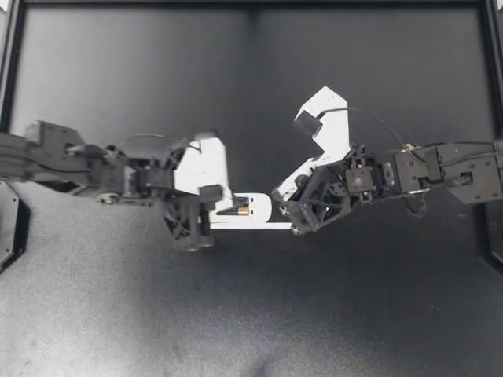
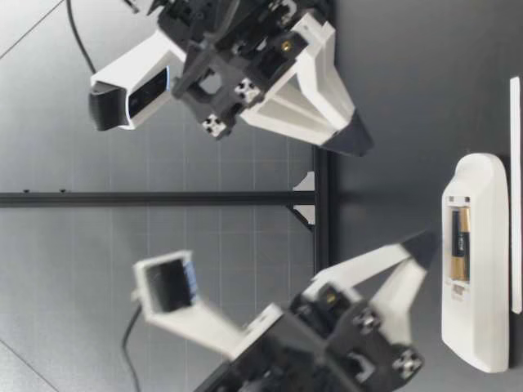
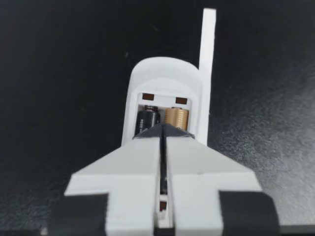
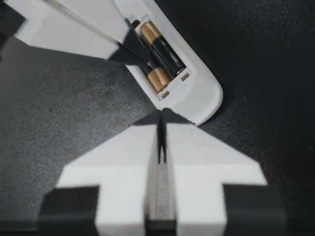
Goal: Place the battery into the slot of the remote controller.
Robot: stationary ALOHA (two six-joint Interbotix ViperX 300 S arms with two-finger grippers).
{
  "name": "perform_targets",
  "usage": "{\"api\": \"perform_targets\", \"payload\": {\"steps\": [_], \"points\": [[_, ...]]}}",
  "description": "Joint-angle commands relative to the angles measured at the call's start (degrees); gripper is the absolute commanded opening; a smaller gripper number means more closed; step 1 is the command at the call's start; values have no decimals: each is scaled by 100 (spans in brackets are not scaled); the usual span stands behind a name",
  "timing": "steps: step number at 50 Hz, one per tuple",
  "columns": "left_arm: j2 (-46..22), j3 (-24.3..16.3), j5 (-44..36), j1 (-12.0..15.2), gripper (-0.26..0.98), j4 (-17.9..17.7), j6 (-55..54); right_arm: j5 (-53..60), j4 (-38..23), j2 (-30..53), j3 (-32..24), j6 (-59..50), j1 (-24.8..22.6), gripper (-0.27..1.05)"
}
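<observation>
The white remote controller lies back up on the black table, its battery slot open. A gold and black battery rests in the slot, and the left wrist view shows two batteries side by side there. My left gripper is shut and empty, its tips just above the slot. My right gripper is shut and empty too, hovering above the table off the remote's rounded end.
A thin white strip lies along one side of the remote, also seen in the low view. The black mat has a raised dark frame at its far and side edges.
</observation>
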State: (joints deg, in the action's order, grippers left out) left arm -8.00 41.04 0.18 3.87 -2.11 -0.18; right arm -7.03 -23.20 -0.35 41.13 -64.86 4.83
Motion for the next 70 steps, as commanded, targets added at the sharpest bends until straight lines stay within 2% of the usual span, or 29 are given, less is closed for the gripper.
{"api": "perform_targets", "payload": {"steps": [1, 8, 23, 30, 41, 45, 56, 70], "points": [[-26, -237, 79, -53, -16, 0, 9, 26, -26, -141, -44, 26, 35, -8], [-185, -334, 158, -105, -16, -9, 9, 26, -35, -123, -44, 26, 44, -8], [-378, -237, 158, -149, -16, -149, 0, 35, -79, -123, -53, 44, 105, -8], [-26, -229, 158, -158, -16, -149, 9, 35, -483, -220, -53, 62, 105, -8], [861, -97, 158, -149, -16, -149, 35, 281, -1995, -571, -123, 413, 35, -8], [1169, -44, 158, -149, -16, -149, 79, 308, -2294, -738, -141, 580, -9, -8], [1854, 105, 88, -149, -16, -53, 114, 378, -2505, -1107, -114, 1222, -255, -8], [2057, 211, -149, -149, -16, 0, 105, 343, -2479, -1151, -62, 1564, -378, -8]]}}
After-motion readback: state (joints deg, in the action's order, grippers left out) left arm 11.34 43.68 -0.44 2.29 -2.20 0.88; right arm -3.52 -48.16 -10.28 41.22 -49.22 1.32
